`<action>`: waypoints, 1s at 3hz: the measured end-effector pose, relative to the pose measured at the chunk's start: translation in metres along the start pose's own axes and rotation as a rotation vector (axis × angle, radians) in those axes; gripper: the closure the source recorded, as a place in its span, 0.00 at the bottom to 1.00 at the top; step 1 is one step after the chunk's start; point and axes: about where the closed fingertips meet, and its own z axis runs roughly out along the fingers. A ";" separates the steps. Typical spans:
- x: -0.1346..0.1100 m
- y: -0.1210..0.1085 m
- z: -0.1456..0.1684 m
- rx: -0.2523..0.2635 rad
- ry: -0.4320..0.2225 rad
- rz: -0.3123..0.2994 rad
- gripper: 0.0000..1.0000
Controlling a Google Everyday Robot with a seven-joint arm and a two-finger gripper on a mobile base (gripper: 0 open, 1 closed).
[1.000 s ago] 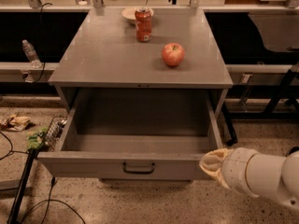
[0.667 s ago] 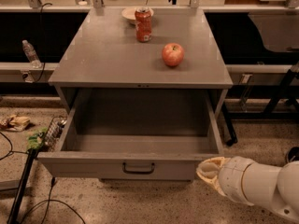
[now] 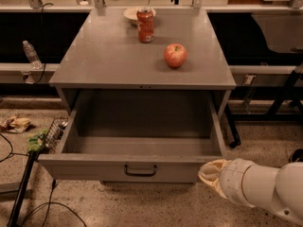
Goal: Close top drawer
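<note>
Reaching in from the lower right, the white arm (image 3: 265,190) lay low and nearly level, pointing left. Its gripper (image 3: 211,174) sat at the right-hand corner of the top drawer (image 3: 85,167), by the front panel; how far it was spread could not be made out. The drawer stood pulled well out of the cabinet (image 3: 109,56), its handle (image 3: 140,170) untouched. An apple (image 3: 175,55) and a can (image 3: 145,25) stood on top.

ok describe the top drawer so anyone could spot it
Find the grey cabinet with an apple on top. The top drawer hangs open just under that top, the gripper by its front right corner. It alone juts out, dark handle centred.
</note>
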 end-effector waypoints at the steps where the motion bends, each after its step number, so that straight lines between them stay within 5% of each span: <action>1: 0.003 0.004 0.026 -0.006 -0.046 -0.060 1.00; 2: 0.007 0.008 0.048 -0.034 -0.069 -0.156 1.00; 3: 0.001 -0.003 0.071 -0.003 -0.096 -0.251 1.00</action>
